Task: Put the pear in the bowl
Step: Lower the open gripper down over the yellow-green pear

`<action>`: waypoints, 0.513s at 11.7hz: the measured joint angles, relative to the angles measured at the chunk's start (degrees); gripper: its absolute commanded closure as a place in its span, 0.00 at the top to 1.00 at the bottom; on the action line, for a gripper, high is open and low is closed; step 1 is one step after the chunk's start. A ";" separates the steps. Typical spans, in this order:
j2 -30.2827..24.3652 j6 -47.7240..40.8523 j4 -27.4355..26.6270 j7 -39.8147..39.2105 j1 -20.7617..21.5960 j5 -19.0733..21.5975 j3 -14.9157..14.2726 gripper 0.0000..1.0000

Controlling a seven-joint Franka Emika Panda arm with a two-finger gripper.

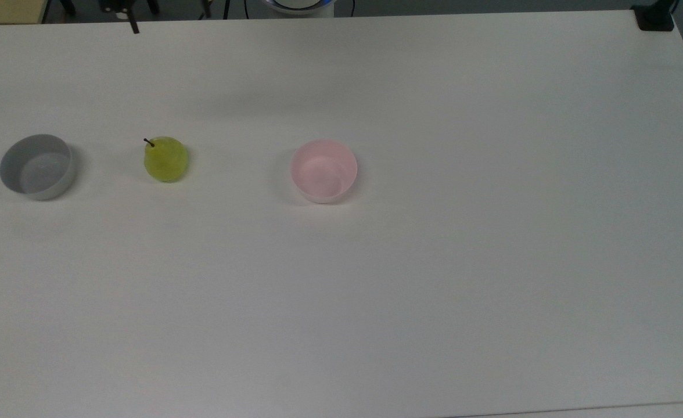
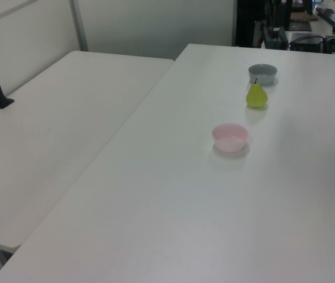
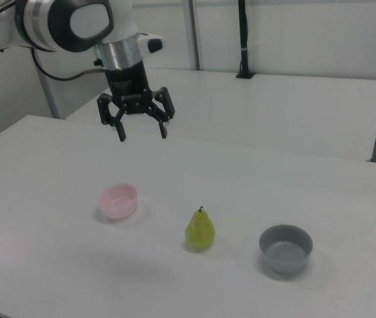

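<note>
1 pear (image 1: 166,159) | 1 pink bowl (image 1: 324,170) | 1 grey bowl (image 1: 37,166) | gripper (image 3: 141,136) spread

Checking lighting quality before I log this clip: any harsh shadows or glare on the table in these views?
Top view: soft, even light, faint shadows beside the pear and pink bowl, no glare on the table. Right view: a diffuse shadow on the table below the raised gripper.

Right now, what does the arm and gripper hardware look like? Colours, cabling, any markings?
In the right view the arm is a white, rounded shell with black joint sections and a silver ring at the wrist. A black cable trails behind it. The gripper is all black: a boxy body with angular bracket-like sides and two thin black fingers. No markings are legible.
</note>
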 measured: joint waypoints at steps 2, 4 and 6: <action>0.12 1.73 -2.46 -0.51 -0.28 0.00 -2.91 1.00; 0.50 6.85 -6.71 -0.53 -1.01 1.00 -3.96 1.00; 1.00 12.98 -11.08 -0.49 -2.40 3.80 -4.13 1.00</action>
